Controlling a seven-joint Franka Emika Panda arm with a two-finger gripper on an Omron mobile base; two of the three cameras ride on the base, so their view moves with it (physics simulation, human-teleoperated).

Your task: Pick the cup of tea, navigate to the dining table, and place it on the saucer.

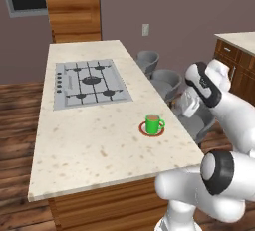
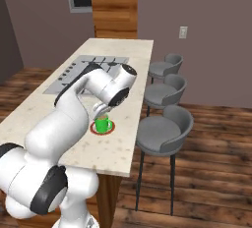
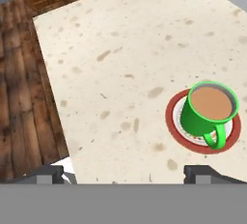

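Both base views look forward and down from behind the arm, left and right, sharing the dining table [image 1: 89,145], cooktop [image 1: 91,81] and stools [image 2: 165,126]. The hand view looks steeply down, close over the table's near corner by the saucer [image 3: 176,121].

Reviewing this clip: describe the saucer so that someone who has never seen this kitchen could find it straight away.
Start at the long island counter with the speckled beige top and grey cooktop. On the bare stone nearer the robot than the cooktop, toward the edge lined with grey stools, lies the saucer. It is the small round white dish with a red-brown rim, and a green mug of tea stands on it.
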